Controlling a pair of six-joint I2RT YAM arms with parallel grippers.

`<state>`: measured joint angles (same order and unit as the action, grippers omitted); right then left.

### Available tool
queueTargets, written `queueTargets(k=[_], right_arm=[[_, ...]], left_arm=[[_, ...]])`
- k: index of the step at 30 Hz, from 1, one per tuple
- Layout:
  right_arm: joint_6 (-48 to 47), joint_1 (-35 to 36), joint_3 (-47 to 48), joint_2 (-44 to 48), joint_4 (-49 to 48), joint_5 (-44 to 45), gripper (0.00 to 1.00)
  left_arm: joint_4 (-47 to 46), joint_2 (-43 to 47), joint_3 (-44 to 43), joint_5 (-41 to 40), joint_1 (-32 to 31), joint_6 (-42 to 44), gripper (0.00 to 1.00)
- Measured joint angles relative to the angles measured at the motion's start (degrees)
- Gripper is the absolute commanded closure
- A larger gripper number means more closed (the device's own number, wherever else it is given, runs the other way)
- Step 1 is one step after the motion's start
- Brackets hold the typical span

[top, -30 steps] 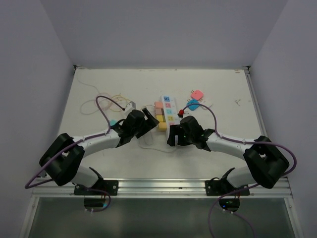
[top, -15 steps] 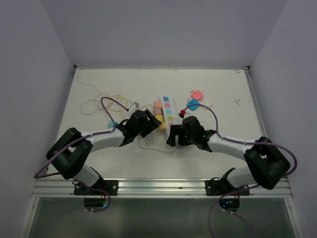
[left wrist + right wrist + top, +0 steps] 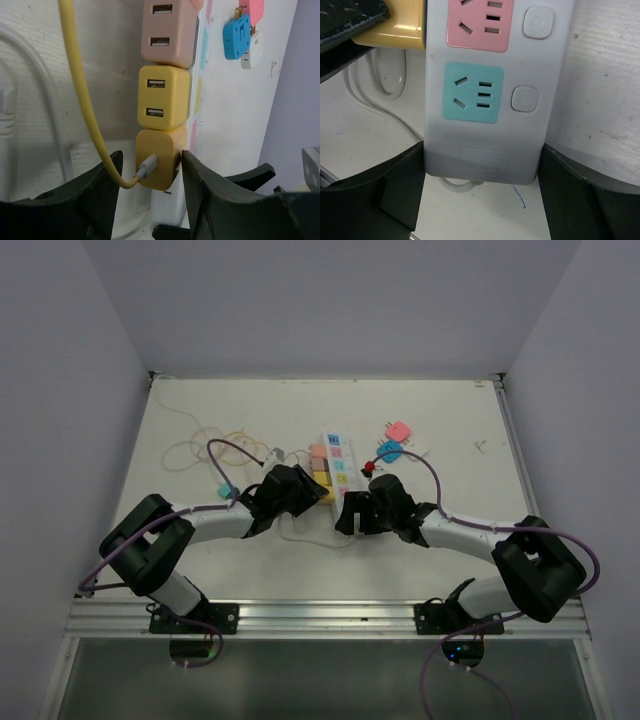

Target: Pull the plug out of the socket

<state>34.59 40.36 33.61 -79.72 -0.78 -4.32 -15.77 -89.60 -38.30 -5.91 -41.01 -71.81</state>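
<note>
Socket [image 3: 490,80] first: it is a long white strip with pastel outlet faces, lying near the middle of the table [image 3: 450,420]. Its cord end points toward the arms. The right gripper [image 3: 481,155] straddles that end, one finger against each long side. It looks clamped on the casing, presumably to pin the strip down so it does not lift or slide when a plug is drawn out.

The plug [image 3: 157,160] in question is the orange-yellow block nearest the arms, seated in the socket's side with a yellow cable [image 3: 77,85] running from its face. The left gripper [image 3: 151,160] has come in level with it and is closing. One finger lies against the plug on the strip side. The other stands just off the far side, with the cable passing through that gap, so nothing is gripped yet. From the overhead view I cannot be sure how deep the plug sits between the fingers.

A paler yellow charger [image 3: 164,97] and a pink charger [image 3: 167,32] sit in the next outlets along, leaving little room that way. A loose blue plug [image 3: 237,30] and a pink plug [image 3: 398,430] lie on the table beyond the strip.

The tabletop is off-white and scuffed, with thin cables looped on its left part. Plain pale walls [image 3: 330,300] enclose it on three sides, and a metal rail [image 3: 320,612] carries the arm bases at the near edge.
</note>
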Motion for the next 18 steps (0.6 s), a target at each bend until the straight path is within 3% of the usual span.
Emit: queueTargets(k=[8, 18], right_arm=[[0.35, -0.39, -0.5, 0.0, -1.16, -0.96, 1.0], [1.22, -0.92, -1.11, 0.0, -2.58, -1.75, 1.0]], left_arm=[[-3.08, -0.39, 1.36, 0.24, 0.0, -0.66, 0.57], [-6.25, -0.15, 2.56, 0.37, 0.0, -1.14, 0.93]])
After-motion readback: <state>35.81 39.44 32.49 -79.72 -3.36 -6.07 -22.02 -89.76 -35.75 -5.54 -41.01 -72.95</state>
